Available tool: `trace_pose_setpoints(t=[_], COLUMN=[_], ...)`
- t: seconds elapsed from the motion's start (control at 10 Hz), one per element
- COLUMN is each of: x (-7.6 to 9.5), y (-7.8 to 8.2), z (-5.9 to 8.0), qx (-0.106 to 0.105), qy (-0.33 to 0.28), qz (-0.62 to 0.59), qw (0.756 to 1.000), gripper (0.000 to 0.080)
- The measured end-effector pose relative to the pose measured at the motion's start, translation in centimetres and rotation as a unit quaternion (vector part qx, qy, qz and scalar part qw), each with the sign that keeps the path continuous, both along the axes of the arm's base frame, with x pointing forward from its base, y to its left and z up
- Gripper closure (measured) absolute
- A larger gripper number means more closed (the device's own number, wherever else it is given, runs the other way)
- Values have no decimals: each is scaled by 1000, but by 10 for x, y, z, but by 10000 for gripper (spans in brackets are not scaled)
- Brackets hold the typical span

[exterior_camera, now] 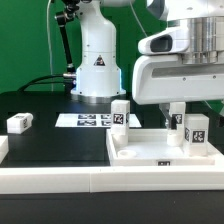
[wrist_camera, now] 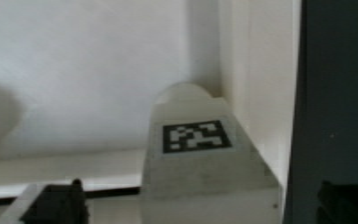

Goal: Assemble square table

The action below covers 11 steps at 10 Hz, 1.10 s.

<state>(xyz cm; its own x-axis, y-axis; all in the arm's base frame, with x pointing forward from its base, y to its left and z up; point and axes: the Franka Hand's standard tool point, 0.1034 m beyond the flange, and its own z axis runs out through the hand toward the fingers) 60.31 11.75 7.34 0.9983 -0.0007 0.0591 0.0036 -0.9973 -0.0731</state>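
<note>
The white square tabletop (exterior_camera: 150,150) with its raised rim lies on the black desk (exterior_camera: 50,135) under the gripper (exterior_camera: 177,112), whose fingers stand apart, holding nothing. A tagged leg (wrist_camera: 202,150) stands between the fingers; two more, (exterior_camera: 120,114) and (exterior_camera: 195,130), flank it. Another leg (exterior_camera: 19,123) lies well off, beyond the marker board (exterior_camera: 90,120).

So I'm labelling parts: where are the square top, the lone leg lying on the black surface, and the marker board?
large white plastic square top (exterior_camera: 165,158): exterior view, front rim.
small white block leg (exterior_camera: 19,123): exterior view, tagged face.
flat white marker board (exterior_camera: 88,120): exterior view, printed tags.
</note>
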Motion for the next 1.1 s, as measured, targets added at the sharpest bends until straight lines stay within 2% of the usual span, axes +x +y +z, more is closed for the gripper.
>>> trace_pose_setpoints(t=[0.2,0.4,0.7,1.1], x=[0,0,0,1], y=[0,0,0,-7], z=[0,0,0,0], qx=[0,0,2,7], qy=[0,0,1,5], qz=[3,3,-23,-158], qw=[1000,1000,1000,987], gripper=[162,513,511,511])
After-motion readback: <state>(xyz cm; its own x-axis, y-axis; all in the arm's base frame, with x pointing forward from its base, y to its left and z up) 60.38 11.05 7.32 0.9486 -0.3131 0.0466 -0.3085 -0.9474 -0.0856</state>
